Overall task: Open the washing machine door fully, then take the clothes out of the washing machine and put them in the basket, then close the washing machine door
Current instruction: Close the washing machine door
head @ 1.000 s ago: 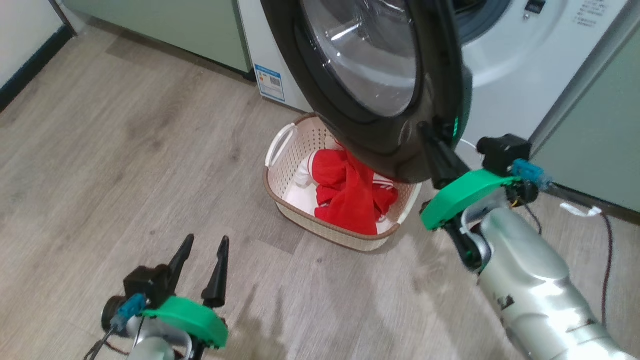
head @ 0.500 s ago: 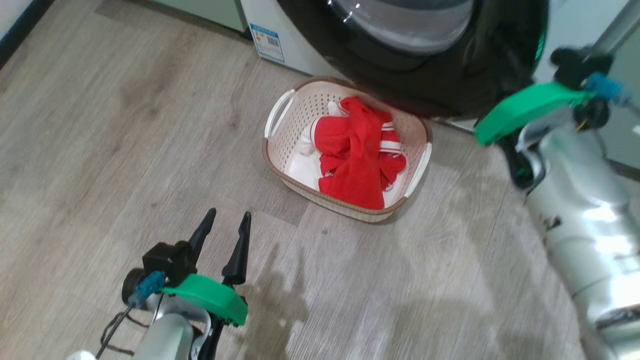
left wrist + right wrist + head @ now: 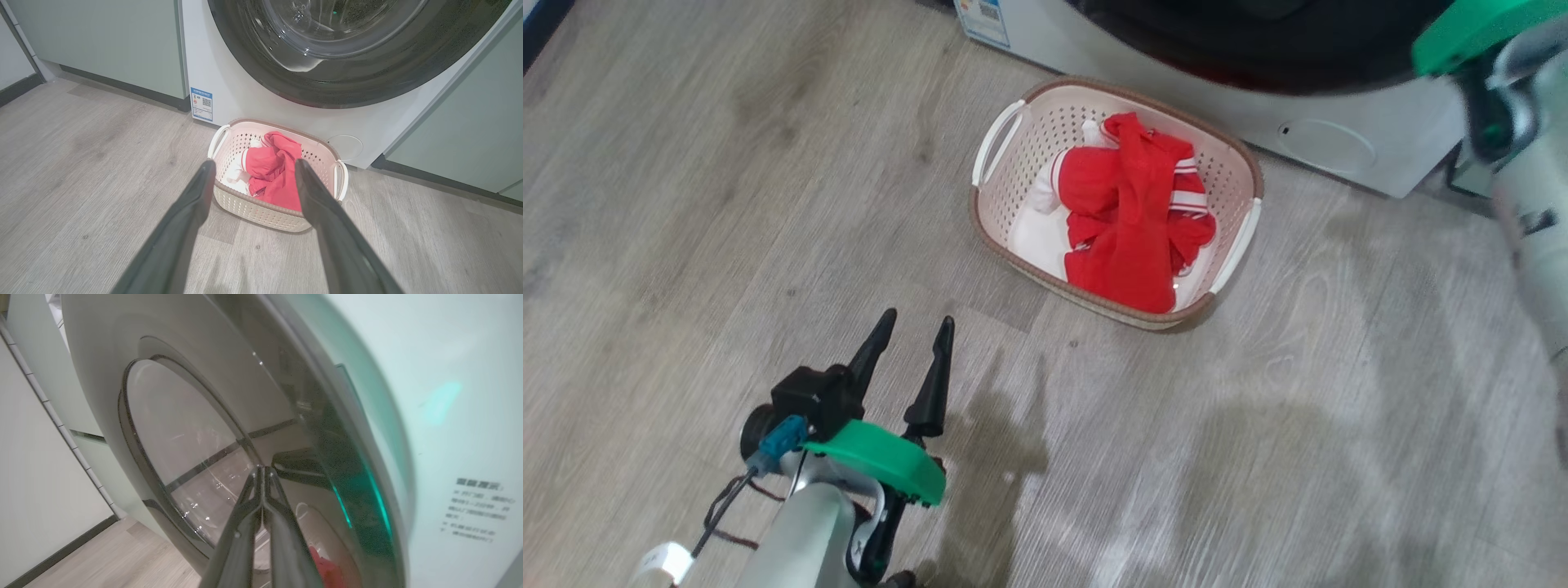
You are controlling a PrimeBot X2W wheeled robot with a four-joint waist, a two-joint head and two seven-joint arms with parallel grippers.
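The red clothes [image 3: 1135, 220] lie bunched in the cream basket [image 3: 1241, 175] on the floor, right in front of the white washing machine [image 3: 1396, 143]. The washing machine door [image 3: 327, 87] stands almost flat against the machine's front. My right gripper [image 3: 262, 470] is shut, its tips touching the glossy black rim of the door [image 3: 265, 400] beside the window bowl. My left gripper [image 3: 916, 320] hangs open and empty above the floor, well short of the basket [image 3: 282, 125]. Between its fingers [image 3: 192, 204] I see the clothes [image 3: 273, 171].
Pale green cabinets [image 3: 102, 41] flank the washing machine [image 3: 229, 81] on both sides. A blue label [image 3: 201, 103] and a round filter cover [image 3: 345, 147] sit low on its front. My right forearm [image 3: 1539, 212] reaches up at the right. Wood-look floor [image 3: 1258, 449] surrounds the basket.
The door has swung from wide open to nearly against the machine, with my right arm following it. The head camera has tilted down. The basket and clothes stay put.
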